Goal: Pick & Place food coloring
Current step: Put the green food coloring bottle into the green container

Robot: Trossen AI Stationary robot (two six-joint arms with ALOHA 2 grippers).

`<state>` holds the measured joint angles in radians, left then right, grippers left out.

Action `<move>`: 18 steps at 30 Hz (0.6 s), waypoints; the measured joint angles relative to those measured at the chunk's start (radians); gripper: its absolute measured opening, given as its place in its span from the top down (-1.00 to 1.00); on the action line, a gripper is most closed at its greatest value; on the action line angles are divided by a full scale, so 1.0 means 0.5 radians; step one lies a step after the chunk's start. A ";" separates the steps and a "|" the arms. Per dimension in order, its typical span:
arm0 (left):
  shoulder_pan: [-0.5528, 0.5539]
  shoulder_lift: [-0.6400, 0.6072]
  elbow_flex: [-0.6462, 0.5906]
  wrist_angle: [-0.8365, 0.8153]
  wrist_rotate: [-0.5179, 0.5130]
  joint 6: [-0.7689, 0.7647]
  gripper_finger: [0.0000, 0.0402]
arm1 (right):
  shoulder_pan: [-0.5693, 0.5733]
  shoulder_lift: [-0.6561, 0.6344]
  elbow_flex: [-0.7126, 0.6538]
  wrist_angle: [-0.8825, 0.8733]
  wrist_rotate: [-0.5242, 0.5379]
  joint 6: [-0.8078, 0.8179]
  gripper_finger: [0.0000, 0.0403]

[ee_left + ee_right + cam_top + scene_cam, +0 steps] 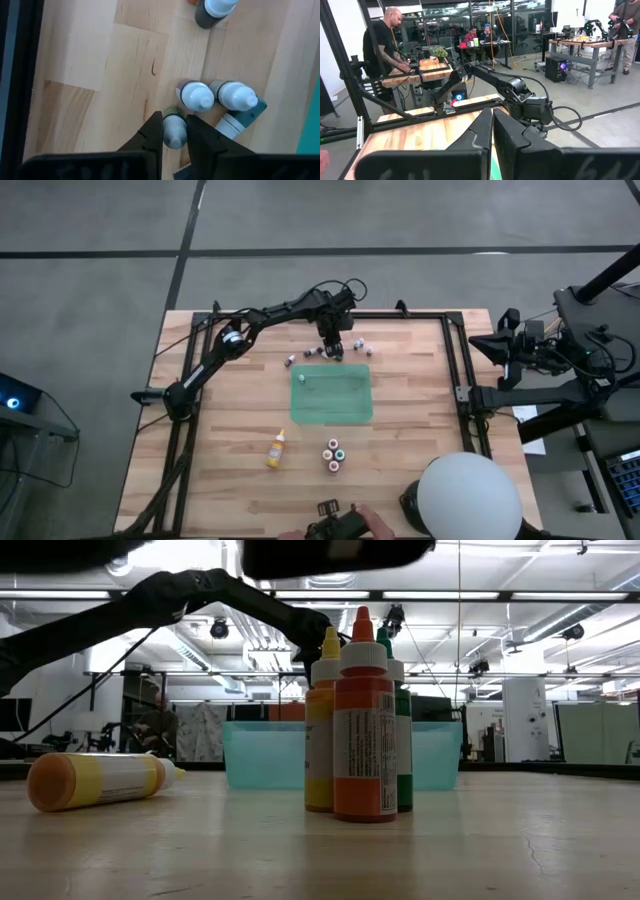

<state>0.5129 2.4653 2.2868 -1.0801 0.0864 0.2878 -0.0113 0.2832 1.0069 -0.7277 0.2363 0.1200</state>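
The left gripper has its fingers closed on a small food coloring bottle, just beyond the green mat; mat lies directly toward the near side.

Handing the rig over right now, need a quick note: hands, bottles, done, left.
Left hand: at the far edge of the table, closed on a small bottle, not lifted.
Right hand: shut, empty, parked off the table's right side.
Bottles: loose cluster by the left hand, beyond the green tray; four upright near the front; yellow bottle lying on its side.
Done: one white-capped bottle appears to be in the tray.
Left: the held bottle and all the others.
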 joint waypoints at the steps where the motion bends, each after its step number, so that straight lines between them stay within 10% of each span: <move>1: 0.001 0.000 0.017 -0.040 -0.001 0.000 0.80 | 0.000 -0.001 0.001 0.000 0.000 0.001 0.96; 18: 0.022 -0.141 0.137 -0.229 -0.014 0.014 0.80 | 0.000 0.000 0.000 0.000 -0.001 0.001 0.96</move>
<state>0.5240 2.3949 2.3554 -1.1948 0.0792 0.2951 -0.0113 0.2832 1.0069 -0.7277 0.2359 0.1204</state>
